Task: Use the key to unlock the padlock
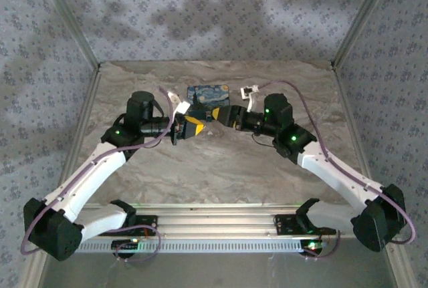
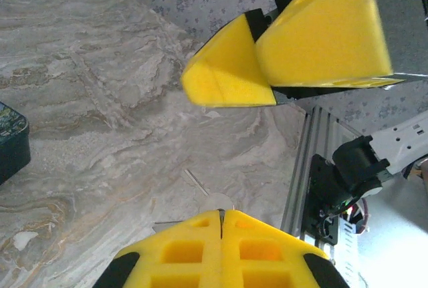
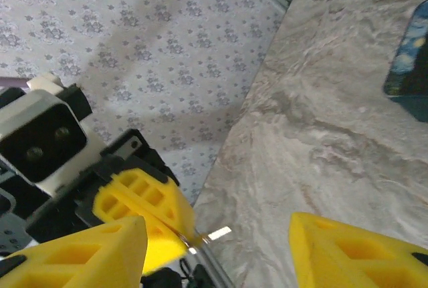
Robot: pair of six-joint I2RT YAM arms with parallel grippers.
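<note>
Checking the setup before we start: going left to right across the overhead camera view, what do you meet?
left arm's elbow → left gripper → right gripper → right arm's elbow

Robot test cell, folks: marble-look tabletop (image 1: 214, 168) boxed in by flowered wall panels (image 1: 200, 7) at twelve o'clock, metal rail (image 1: 221, 220) at six o'clock anchoring two white arms (image 1: 93, 174).

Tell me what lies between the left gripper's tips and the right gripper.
Left wrist view: a thin metal sliver, apparently the key, sticks out of the shut left gripper toward the open right gripper; beyond it, bare marbled table.
</note>
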